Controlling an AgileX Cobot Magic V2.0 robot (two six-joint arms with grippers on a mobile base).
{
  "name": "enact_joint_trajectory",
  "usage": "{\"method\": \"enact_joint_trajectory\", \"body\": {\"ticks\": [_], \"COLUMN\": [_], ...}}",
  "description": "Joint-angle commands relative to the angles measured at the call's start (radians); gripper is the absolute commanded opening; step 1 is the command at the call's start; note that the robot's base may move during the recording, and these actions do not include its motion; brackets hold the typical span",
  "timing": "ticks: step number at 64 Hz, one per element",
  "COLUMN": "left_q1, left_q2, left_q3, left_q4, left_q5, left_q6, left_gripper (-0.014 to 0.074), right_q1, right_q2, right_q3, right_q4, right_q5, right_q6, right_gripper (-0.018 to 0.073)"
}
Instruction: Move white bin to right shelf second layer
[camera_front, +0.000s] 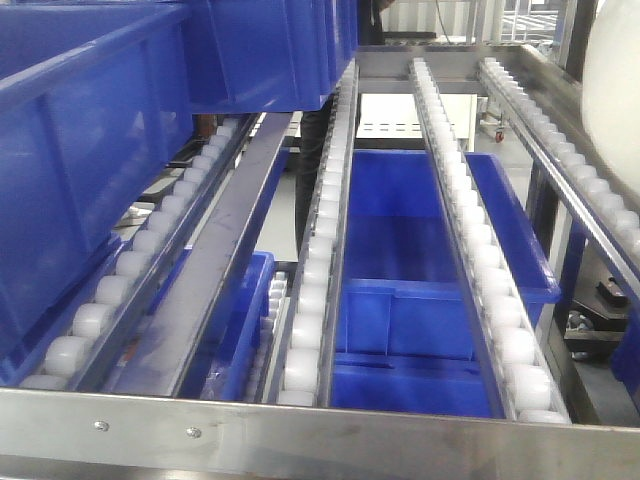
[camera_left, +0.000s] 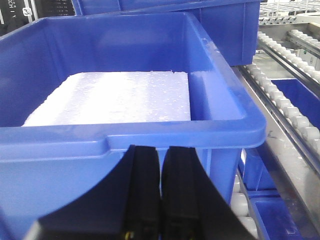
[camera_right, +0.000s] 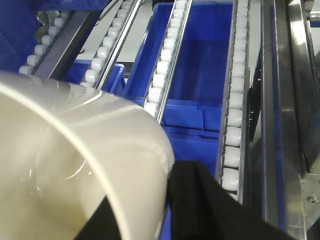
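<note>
Bin: the white bin (camera_right: 75, 165) is up in the air on the right arm, tilted, its open mouth turned toward the wrist camera. From the front view only a curved white slice (camera_front: 612, 90) shows at the far right edge, above the rollers.

Right gripper: the right gripper (camera_right: 165, 200) has dark fingers (camera_right: 200, 200) on either side of the bin's rim wall; it looks pinched on that wall, one finger inside and one out.

Left gripper: the left gripper (camera_left: 160, 190) has its jaws pressed together on nothing, parked just in front of a blue crate (camera_left: 150, 135) that holds a white foam slab (camera_left: 115, 97).

Shelf: the roller level (camera_front: 320, 260) lies just beside and below the bin, steel front lip (camera_front: 300, 432) nearest, more blue crates under the rails.

Handling: smooth, glossy plastic, empty as far as I can see, so I'd judge it light but slippery. Thin walls would likely flex a little under a one-sided pinch.

Hold: the rolled rim is the only real purchase, as there are no handles.

Risk: it may swing or slide out of the pinch, and on sloped rollers it could coast once let go.
</note>
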Motion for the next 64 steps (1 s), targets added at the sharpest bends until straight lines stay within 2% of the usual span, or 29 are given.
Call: {"method": "enact_joint_trajectory", "body": {"ticks": [1,64], "left_q1": [-0.004,-0.004], "left_q2": [-0.014,-0.014], "left_q3": [0.037,0.037], "left_q4": [-0.005,-0.005], "left_q5": [-0.084,-0.084], "left_q6": [-0.004,-0.004], "left_gripper": [0.0085,0.0085], "right_q1": [-0.006,-0.006], "right_q2": [0.012,0.012], "right_q3": [-0.031,-0.031], "right_q4": [-0.004,-0.004], "right_q5": [-0.1,-0.1], "right_q6": [-0.002,-0.002], "right_gripper": [0.0033,0.0033]}}
